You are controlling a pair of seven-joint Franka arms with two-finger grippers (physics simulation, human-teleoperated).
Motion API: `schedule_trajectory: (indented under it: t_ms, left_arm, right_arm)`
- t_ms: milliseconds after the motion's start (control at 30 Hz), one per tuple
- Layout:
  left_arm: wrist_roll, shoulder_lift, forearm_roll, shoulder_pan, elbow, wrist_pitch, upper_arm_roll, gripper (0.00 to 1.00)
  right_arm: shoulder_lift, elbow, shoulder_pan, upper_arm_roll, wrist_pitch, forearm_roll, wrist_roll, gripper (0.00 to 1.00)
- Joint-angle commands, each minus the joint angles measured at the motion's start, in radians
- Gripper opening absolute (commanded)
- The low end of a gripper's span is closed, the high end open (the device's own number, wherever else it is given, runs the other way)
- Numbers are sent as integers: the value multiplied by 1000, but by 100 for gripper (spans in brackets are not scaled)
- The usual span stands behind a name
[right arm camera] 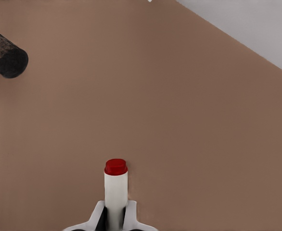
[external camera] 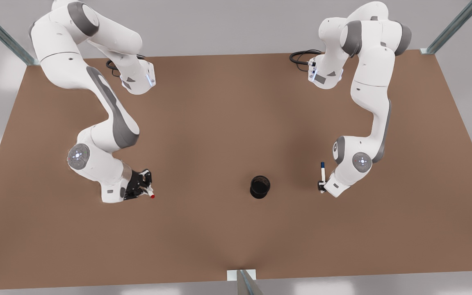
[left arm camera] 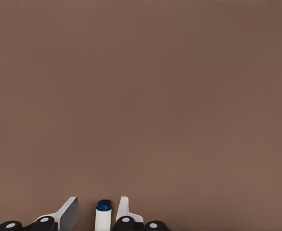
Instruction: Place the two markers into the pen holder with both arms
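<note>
The pen holder [external camera: 260, 187], a small black mesh cup, stands upright near the middle of the brown table [external camera: 227, 123]; the right wrist view shows it farther off [right arm camera: 6, 55]. At the front view's left, my right gripper [external camera: 147, 189] is shut on the red-capped marker [external camera: 151, 194], whose red tip sticks out past the fingers [right arm camera: 116, 204]. The white barrel of the marker [right arm camera: 116, 185] is pinched on both sides. At the front view's right, my left gripper [external camera: 322, 188] sits at the lower end of the blue-capped marker [external camera: 322, 174]. Its fingers [left arm camera: 98, 202] stand open on either side of the marker [left arm camera: 103, 217], with gaps.
Both arm bases and their black cables [external camera: 301, 55] sit along the table's far edge. Metal frame posts stand at the far corners [external camera: 445, 32] and at the near edge's middle [external camera: 244, 280]. Bare tabletop lies between each gripper and the cup.
</note>
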Motion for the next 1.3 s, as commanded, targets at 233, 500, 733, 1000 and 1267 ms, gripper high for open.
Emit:
schedule_trajectory:
  t_ms: [233,500,733,1000,1267]
  left_arm:
    - [-11,19,2,0,1,34,0,50]
    - [-6,28,4,0,1,34,0,45]
    - [-6,29,4,0,1,34,0,39]
    - [-6,40,4,0,-1,34,0,38]
    - [-6,39,4,0,-4,33,0,36]
  right_arm:
    - [161,137,284,67,363,15,180,25]
    - [377,469,587,21,579,10,176,25]
    - [514,470,660,-59,850,-108,160,25]
    - [570,446,692,-77,938,-146,147,25]
    - [586,378,696,-100,1050,-186,153,25]
